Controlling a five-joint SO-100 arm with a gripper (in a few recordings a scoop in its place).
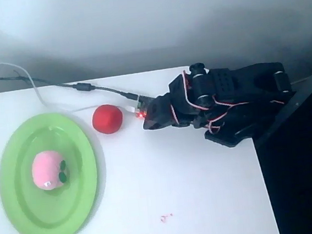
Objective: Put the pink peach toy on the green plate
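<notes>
The pink peach toy lies on the green plate, at about the plate's middle, with its dark leaves pointing right. The plate sits at the left of the white table. My black gripper is folded low at the upper right, well to the right of the plate and apart from the toy. Its jaws look pressed together into one dark wedge pointing left, with nothing between them.
A plain red ball rests just left of the gripper's tip, beside the plate's upper right rim. Cables run along the table's back edge to the arm. The table's right edge drops into a dark gap.
</notes>
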